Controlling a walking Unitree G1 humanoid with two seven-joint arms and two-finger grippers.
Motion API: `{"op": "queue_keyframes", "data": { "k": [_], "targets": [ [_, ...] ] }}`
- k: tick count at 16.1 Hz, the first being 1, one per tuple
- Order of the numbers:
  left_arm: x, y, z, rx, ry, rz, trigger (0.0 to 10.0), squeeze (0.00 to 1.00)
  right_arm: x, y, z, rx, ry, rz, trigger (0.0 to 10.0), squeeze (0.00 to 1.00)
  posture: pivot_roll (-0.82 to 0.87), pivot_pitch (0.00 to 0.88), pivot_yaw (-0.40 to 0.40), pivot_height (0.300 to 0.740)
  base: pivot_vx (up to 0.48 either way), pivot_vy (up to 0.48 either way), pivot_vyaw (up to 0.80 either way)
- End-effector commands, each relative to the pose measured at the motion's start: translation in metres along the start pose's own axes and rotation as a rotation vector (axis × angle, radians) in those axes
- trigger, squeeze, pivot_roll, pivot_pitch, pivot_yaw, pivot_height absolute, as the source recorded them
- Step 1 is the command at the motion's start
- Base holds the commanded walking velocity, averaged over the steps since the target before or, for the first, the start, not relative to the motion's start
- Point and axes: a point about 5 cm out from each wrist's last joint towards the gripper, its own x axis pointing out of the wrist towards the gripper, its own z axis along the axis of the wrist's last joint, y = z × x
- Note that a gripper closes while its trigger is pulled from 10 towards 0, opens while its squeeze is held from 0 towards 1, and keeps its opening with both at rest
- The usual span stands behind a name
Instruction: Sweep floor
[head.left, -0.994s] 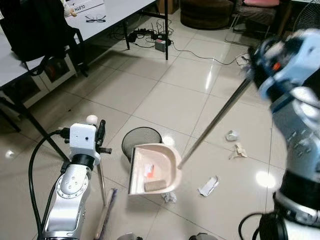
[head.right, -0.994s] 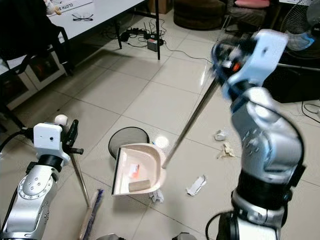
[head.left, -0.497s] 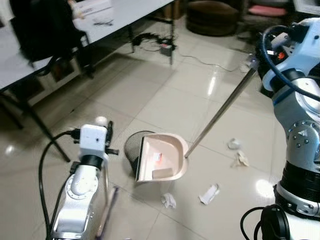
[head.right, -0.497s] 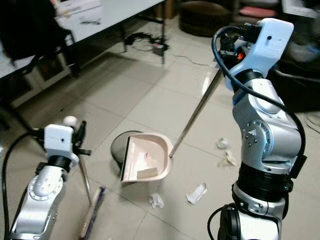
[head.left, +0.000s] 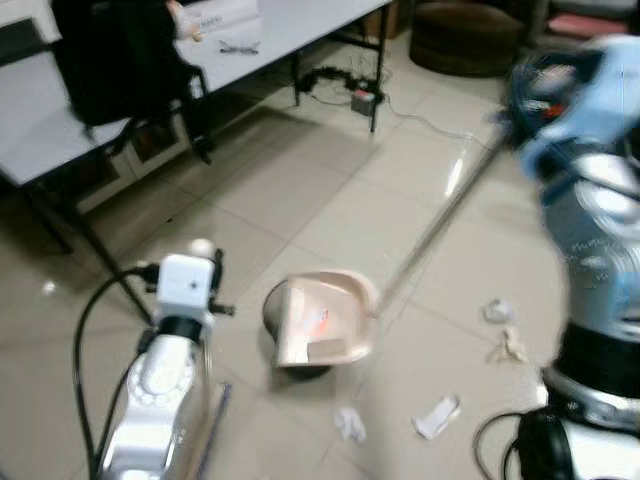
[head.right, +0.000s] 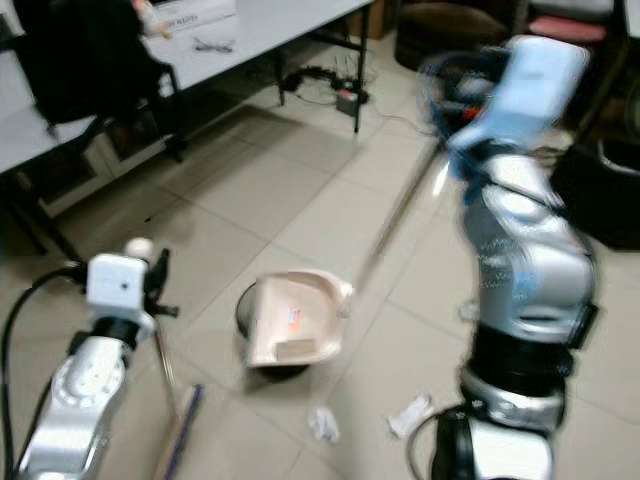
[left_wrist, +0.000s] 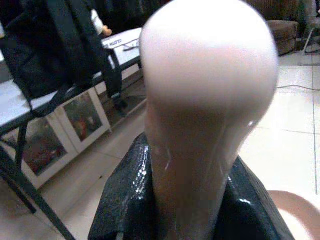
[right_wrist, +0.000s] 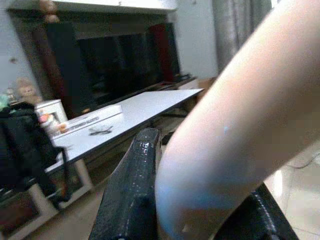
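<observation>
White worktop (head.left: 300, 25) at the back. On it: glasses (head.left: 238, 45) w/ a flat box (head.left: 222, 14) just beside. Black backpack (head.left: 115, 55) hangs off its front edge; power strip (head.left: 345, 92) + cables on floor under its far end.

Dustpan (head.left: 322, 330) over bin (head.left: 300, 368); paper scraps (head.left: 437, 416) to its right

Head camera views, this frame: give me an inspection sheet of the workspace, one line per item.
Surface: pale glossy tiled floor, blurred.
Job's things: pink dustpan, debris inside, held above a dark round bin; its long metal handle runs up to the right claw. Broom at the left claw, bristles on the floor.
Clutter: crumpled paper scraps on the tiles to the right.
Grippers: both claws shut on rounded handle ends.
Cables: power strip and cords by the table leg; black cable on the left arm.
Surroundings: white table with black backpack and glasses.
</observation>
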Motion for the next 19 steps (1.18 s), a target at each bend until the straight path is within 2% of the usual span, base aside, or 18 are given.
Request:
{"op": "queue_keyframes", "data": {
  "k": [1, 19],
  "targets": [
    [0.002, 0.000, 0.009, 0.018, -0.038, 0.004, 10.0, 0.00, -0.002, -0.005, 0.013, 0.016, -0.067, -0.008, 10.0, 0.00, -0.07, 0.000, 0.052, 0.740, 0.341, 0.000, 0.00],
    [-0.001, 0.001, 0.008, 0.016, -0.022, 0.000, 10.0, 0.00, 0.000, 0.006, 0.001, 0.033, -0.042, 0.012, 10.0, 0.00, -0.05, 0.000, 0.055, 0.740, 0.339, 0.000, 0.00]
  ]
}}
